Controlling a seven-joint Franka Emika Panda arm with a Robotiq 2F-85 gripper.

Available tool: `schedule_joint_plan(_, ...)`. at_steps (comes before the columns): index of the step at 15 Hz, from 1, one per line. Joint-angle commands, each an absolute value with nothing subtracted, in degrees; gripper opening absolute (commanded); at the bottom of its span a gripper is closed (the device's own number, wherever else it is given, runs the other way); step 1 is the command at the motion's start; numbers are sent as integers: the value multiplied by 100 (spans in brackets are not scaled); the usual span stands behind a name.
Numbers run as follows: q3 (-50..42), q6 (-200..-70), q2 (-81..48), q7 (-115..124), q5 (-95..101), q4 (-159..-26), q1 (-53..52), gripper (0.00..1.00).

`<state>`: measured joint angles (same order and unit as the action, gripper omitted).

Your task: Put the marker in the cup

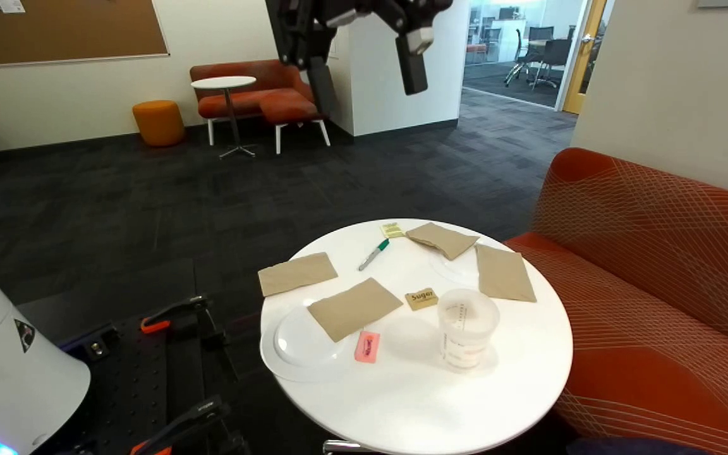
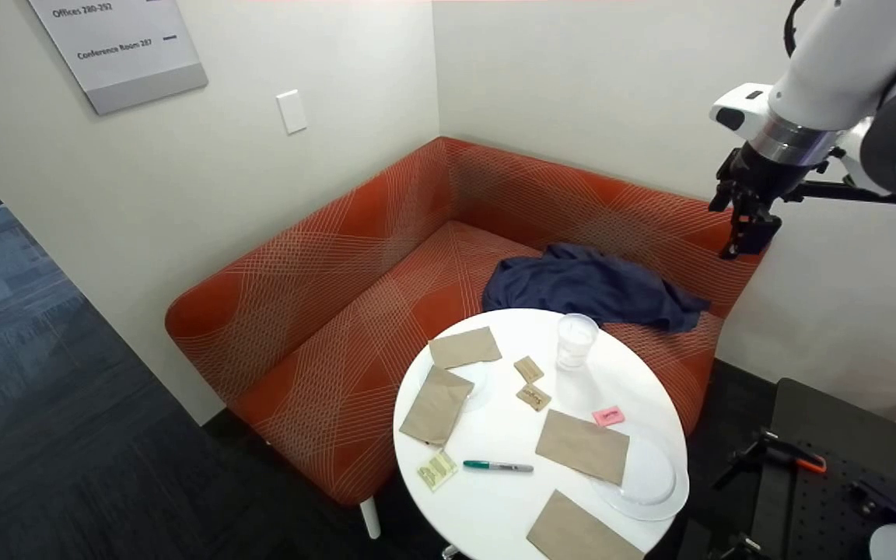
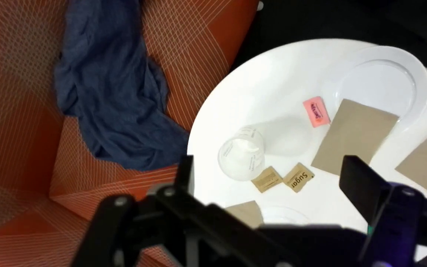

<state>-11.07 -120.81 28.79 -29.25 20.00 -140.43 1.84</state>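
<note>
The green-capped marker (image 1: 373, 255) with its grey barrel lies flat on the white round table. It also shows lengthwise as a marker (image 2: 498, 466) in an exterior view; the wrist view has only a sliver of green beside a finger. A clear cup (image 1: 467, 328) stands upright near the table's side by the sofa. From above, the cup (image 3: 242, 154) appears with its mouth uncovered, and it is also visible as a cup (image 2: 575, 342). High over the table, my gripper (image 1: 369, 88) is open. In the wrist view the gripper (image 3: 268, 163) has nothing between its wide-spread fingers.
Several brown paper pieces (image 1: 356, 309) lie around the table (image 1: 402, 404). A clear plate (image 3: 380, 81) sits partly under one. Two sugar packets (image 2: 532, 383), a pink packet (image 1: 367, 347) and a yellow packet (image 2: 437, 470) lie nearby. A red sofa (image 2: 355, 311) borders the table, with dark blue cloth (image 2: 588, 288).
</note>
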Motion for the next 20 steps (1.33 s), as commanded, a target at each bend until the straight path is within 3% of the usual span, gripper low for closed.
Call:
schedule_joint_plan(1, -1102, -12463, 2713, -3154, 1657, -14008, -32, 100)
schedule_joint_plan(10, -657, -13016, 2523, -2935, 894, -14496, -581, 100)
schedule_joint_plan(20, -68, -15468, 859, -2178, 604, -14667, -751, 100)
